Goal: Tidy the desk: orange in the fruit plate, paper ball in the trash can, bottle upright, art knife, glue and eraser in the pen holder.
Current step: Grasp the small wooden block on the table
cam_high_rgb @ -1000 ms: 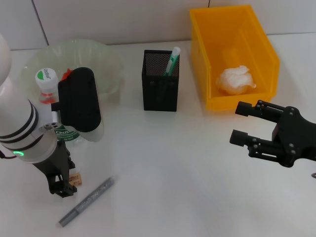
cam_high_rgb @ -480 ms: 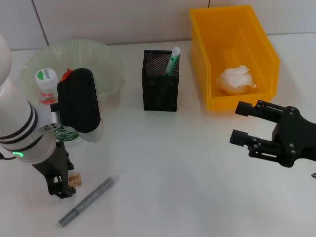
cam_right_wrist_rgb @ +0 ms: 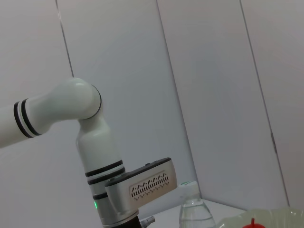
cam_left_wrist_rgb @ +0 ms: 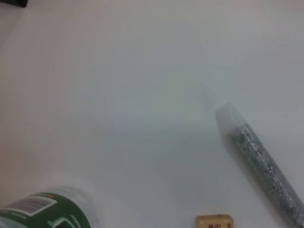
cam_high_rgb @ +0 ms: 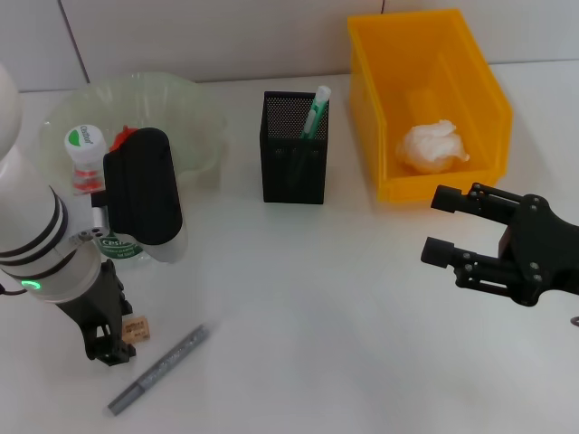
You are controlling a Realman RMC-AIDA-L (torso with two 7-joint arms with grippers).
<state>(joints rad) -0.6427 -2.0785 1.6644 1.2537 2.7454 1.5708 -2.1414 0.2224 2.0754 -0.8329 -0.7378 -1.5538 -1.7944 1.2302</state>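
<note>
Tan eraser (cam_left_wrist_rgb: 214, 221) beside glitter glue (cam_left_wrist_rgb: 263, 164)

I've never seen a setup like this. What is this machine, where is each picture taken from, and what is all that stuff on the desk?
It is a two-armed robot tidying a white desk. The big picture looks down from a camera on its head; the other two come from cameras on its wrists.

The white arm ends in the left end effector, low over the desk beside a small eraser and a grey glitter glue pen. It holds nothing I can see. The black right end effector waits open and empty on the other side.

Behind stand an upright bottle, a pale fruit plate, a black mesh pen holder with a green-and-white stick in it, and a yellow bin holding a paper ball.

The left wrist picture shows the glue pen, eraser and bottle up close; the right wrist picture looks across at the other arm.
</note>
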